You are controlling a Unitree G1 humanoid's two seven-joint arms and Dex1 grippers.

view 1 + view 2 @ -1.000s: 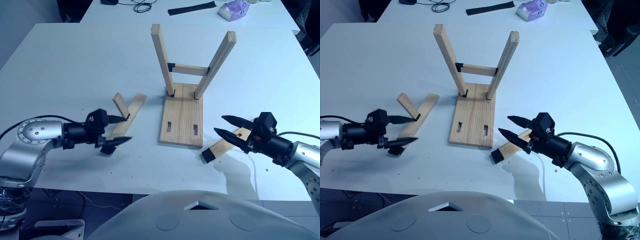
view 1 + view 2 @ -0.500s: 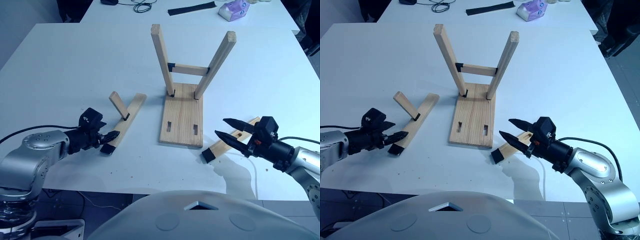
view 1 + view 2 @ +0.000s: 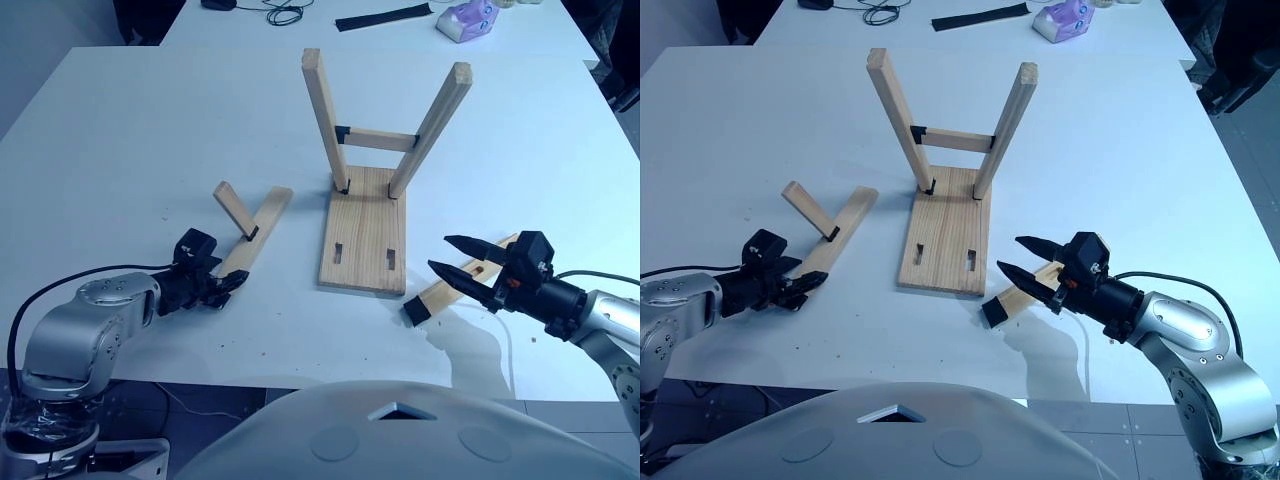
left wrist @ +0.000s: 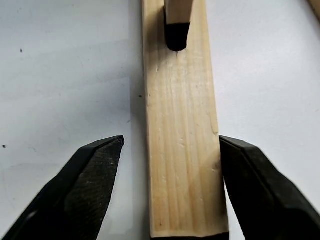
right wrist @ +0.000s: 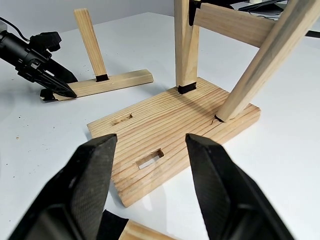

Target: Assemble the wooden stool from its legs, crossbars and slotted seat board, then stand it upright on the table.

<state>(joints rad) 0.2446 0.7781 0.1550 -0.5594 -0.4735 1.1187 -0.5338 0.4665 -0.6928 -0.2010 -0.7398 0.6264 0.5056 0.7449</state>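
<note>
The left hand [image 3: 225,284] sits low on the white surface [image 3: 150,130]. Its two black fingers [image 4: 95,180] are spread to either side of the near end of a pale wooden leg lying flat [image 3: 255,232]. In the left wrist view one finger is right against the leg's side, while the other stands off it with a strip of surface between. Farther along this leg from the hand, a short wooden crossbar stub [image 3: 231,207] rises at a slant from a black-edged socket.

Beyond that leg, between the two hands, lies the flat slotted wooden seat board [image 3: 362,240]. Two rectangular slots are open at the end nearer the hands. At the board's far end stand two upright wooden legs [image 3: 325,120], leaning slightly apart and joined partway up by a horizontal wooden crossbar [image 3: 380,140].

The right hand [image 3: 440,253] hovers just beside the board's near corner, its fingers spread wide and gripping nothing, pointing towards the board. Under it a second loose wooden leg with a black end [image 3: 428,300] lies at an angle on the surface. Its black tip pokes out past the fingertips, towards the board.
</note>
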